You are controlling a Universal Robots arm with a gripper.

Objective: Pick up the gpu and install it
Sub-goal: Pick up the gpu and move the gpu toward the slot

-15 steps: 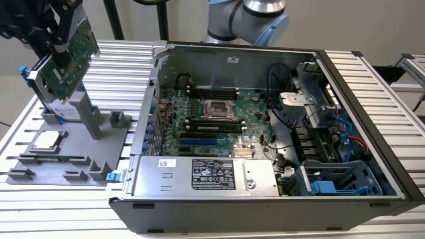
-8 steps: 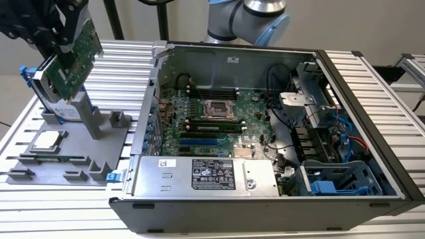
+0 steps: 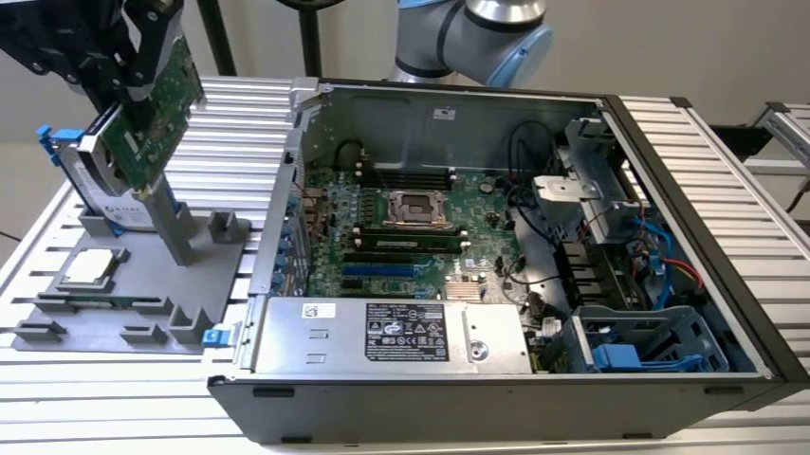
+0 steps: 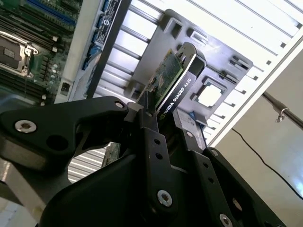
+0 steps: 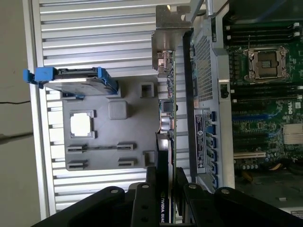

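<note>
Gripper point(image 3: 137, 71) is up at the exterior view's upper left, clamped tight on the gpu point(image 3: 150, 128) and holding it by one end. The card hangs tilted, green board facing the camera, with the other end pointing away toward the back. The card is clear of the tray.

In both wrist views the fingers point(image 4: 147, 124) sit on either flat side of the card point(image 4: 173, 78), pinching it edge-on. The black shroud is on one face and the green board on the other. In the first wrist view the silver end bracket is at the end of the card point(image 5: 166, 109) farthest from the gripper point(image 5: 165, 189).

Other stuff on the tray: the hard drive point(image 3: 104, 185) in its blue frame, standing on edge just beside the card, and the little square CPU chip point(image 3: 91, 268) lying flat in its pocket nearer the camera. Both also show in the first wrist view — drive point(image 5: 75, 78), chip point(image 5: 80, 125).

The open computer case point(image 3: 418, 118) takes up the middle and the exterior view's right. Its motherboard point(image 3: 418, 223) is exposed and the power supply point(image 3: 393, 332) runs along the near side. The card is outside the case, over by the tray.
</note>
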